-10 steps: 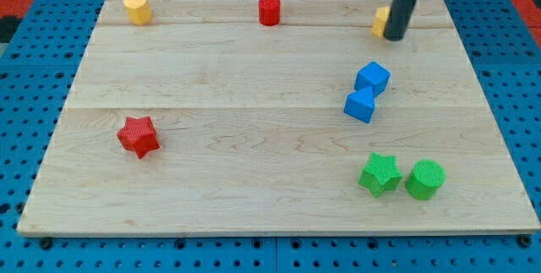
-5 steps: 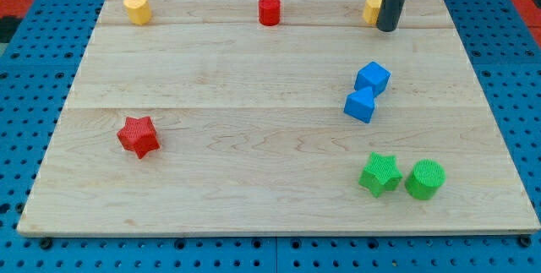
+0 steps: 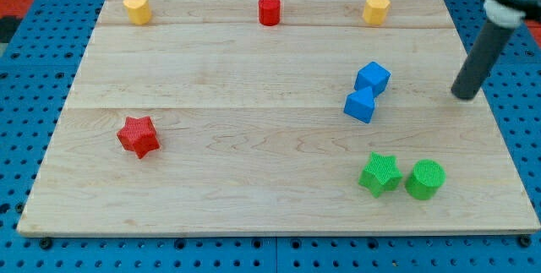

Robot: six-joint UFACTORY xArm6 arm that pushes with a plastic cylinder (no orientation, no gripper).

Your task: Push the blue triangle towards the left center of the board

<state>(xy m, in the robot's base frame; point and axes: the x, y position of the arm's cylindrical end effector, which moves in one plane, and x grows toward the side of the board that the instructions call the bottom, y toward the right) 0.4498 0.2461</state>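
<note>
My tip (image 3: 463, 96) sits on the light wooden board (image 3: 254, 180) near its right edge, touching nothing, well right of both blue blocks. Blue triangular block (image 3: 359, 106) is right of center, touching the blue cube (image 3: 373, 78) just behind it. Green star block (image 3: 380, 174) and green cylinder (image 3: 424, 179) are nearer.

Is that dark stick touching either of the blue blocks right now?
No. My tip stands apart, toward the view's right of both the blue cube and the blue triangle, with bare board between.
</note>
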